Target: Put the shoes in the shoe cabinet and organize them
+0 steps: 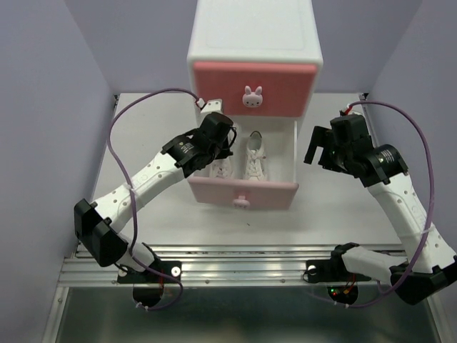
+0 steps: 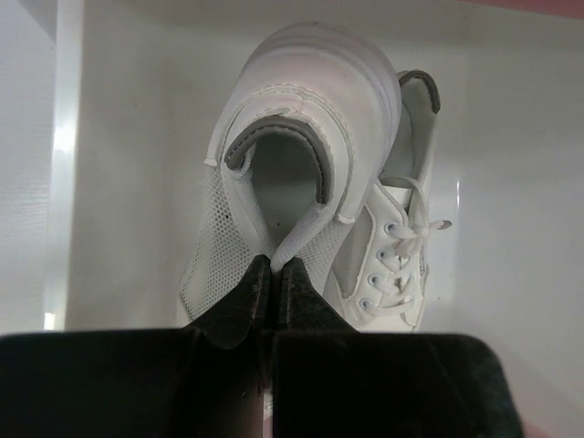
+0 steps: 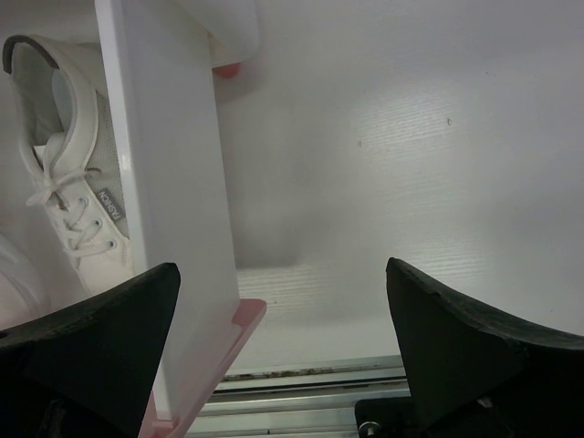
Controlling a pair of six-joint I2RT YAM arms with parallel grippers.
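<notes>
**Left jaws pinch the front of a white shoe's opening inside the open lower drawer**

Closest in, the left jaws are pressed together with only a sliver between them, clamped on the front rim of the near white shoe's opening. How much of the rim is caught is hidden behind the tips. The shoe's long axis runs straight away from the jaws, heel toward the drawer's back and toe toward its front.

Just right of the jaws, the second white shoe (image 2: 401, 255) lies parallel to it, laces up, the two uppers touching or nearly so. Both sit in the lower drawer (image 1: 243, 193), which is pulled out. The left arm (image 1: 153, 171) covers most of the held shoe from above, so I cannot tell whether its sole rests flat.

The right jaws stand wide and empty over the bench (image 1: 335, 207), outside the drawer's side wall. The left arm is clearly the nearer one.

Farther back, the shoe cabinet (image 1: 253, 36) has its upper drawer (image 1: 285, 89) shut. No orange shoes are visible.
</notes>
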